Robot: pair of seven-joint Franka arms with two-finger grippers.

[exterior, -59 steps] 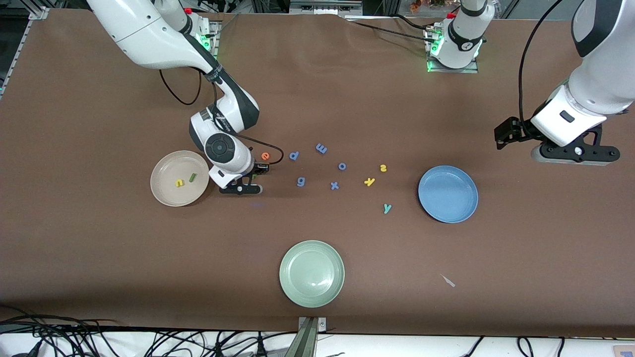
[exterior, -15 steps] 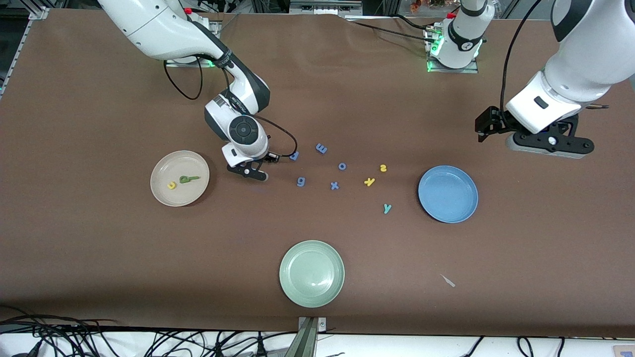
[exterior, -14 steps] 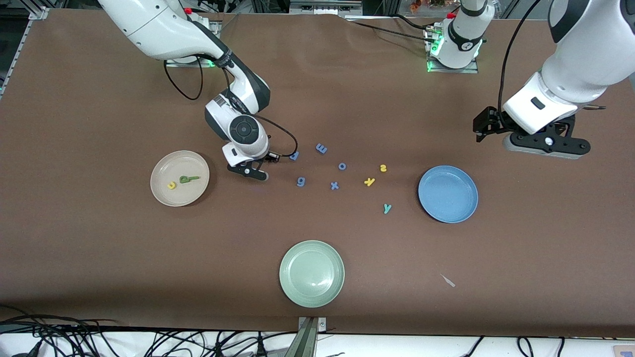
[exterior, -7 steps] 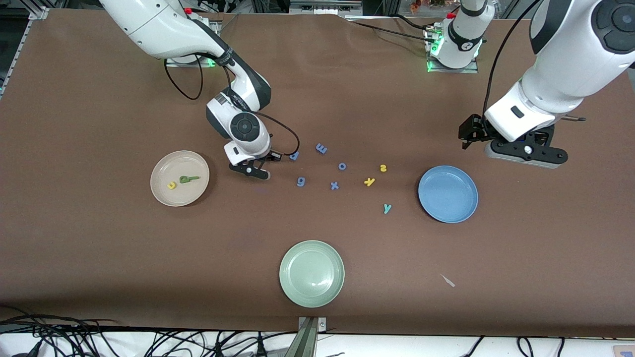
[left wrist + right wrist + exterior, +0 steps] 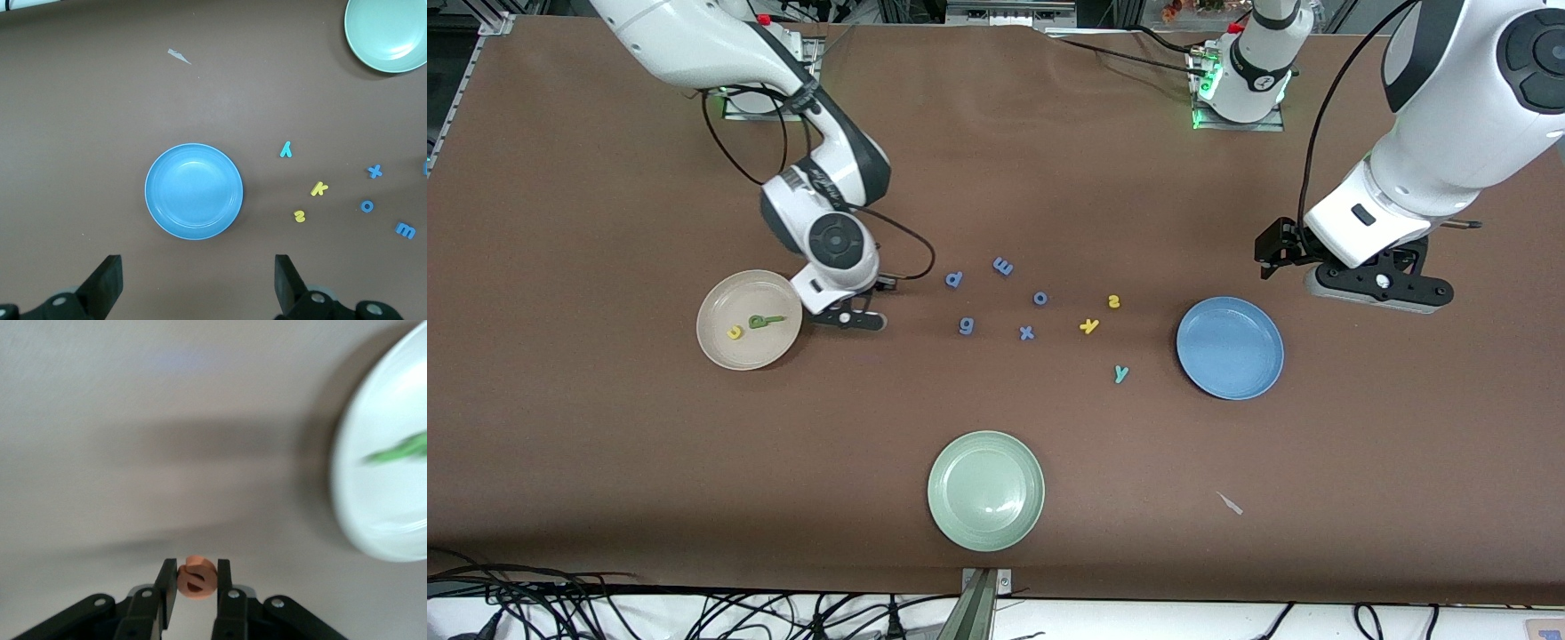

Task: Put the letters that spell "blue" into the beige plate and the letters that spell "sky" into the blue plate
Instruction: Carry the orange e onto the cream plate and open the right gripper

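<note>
Orange e (image 5: 196,577) sits pinched between my right gripper (image 5: 195,587) fingers, just beside the beige plate (image 5: 720,351) rim (b, l, u already inside). Carry it fully over the rim before releasing. Left gripper (image 5: 193,287) waits spread wide over the table beside the blue plate (image 5: 1230,348).

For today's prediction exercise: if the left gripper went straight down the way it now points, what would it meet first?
Probably bare table just beside the blue plate. The open left gripper points down with nothing between its fingers; depth is hard to judge.

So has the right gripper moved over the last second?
Yes. The right gripper, shut on the orange e, has shifted away from the periwinkle letters toward the beige plate.
</note>
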